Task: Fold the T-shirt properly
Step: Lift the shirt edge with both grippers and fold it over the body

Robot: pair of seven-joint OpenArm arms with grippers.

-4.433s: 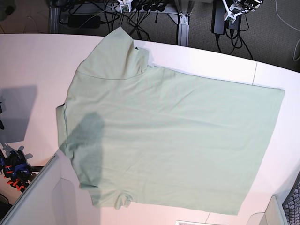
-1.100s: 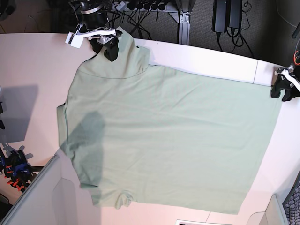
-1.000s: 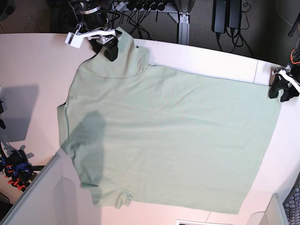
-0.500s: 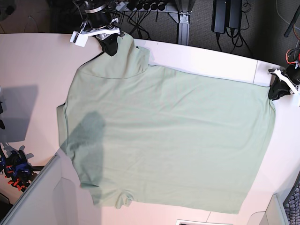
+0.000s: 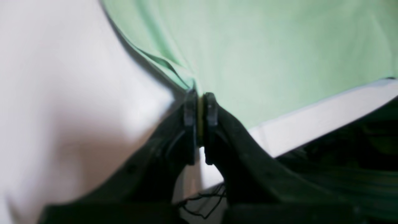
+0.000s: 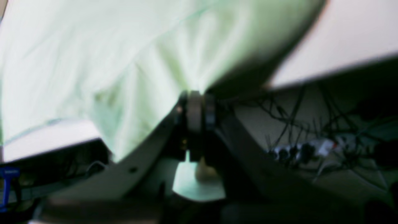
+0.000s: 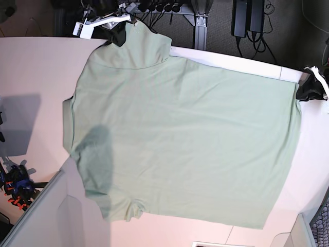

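Note:
The pale mint-green T-shirt (image 7: 185,139) lies spread across the white table (image 7: 31,67), sleeves toward the left and hem toward the right. My right gripper (image 7: 119,35) is shut on the far sleeve's tip, which rises off the table. In the right wrist view the right gripper (image 6: 196,102) pinches bunched fabric of the T-shirt (image 6: 108,62). My left gripper (image 7: 307,88) is shut on the far hem corner. In the left wrist view the left gripper (image 5: 199,99) clamps that corner of the T-shirt (image 5: 264,56), and the cloth pulls up from the table.
Cables and power strips (image 7: 154,7) hang behind the table's far edge. A grey box (image 7: 46,216) sits at the near left, with blue and orange clamps (image 7: 18,188) beside it. A seam (image 7: 281,73) crosses the table at the right.
Both grippers went from open to shut on the shirt's far edge. They have lifted it and drawn it toward the back, so the far sleeve and the hem corner sit higher.

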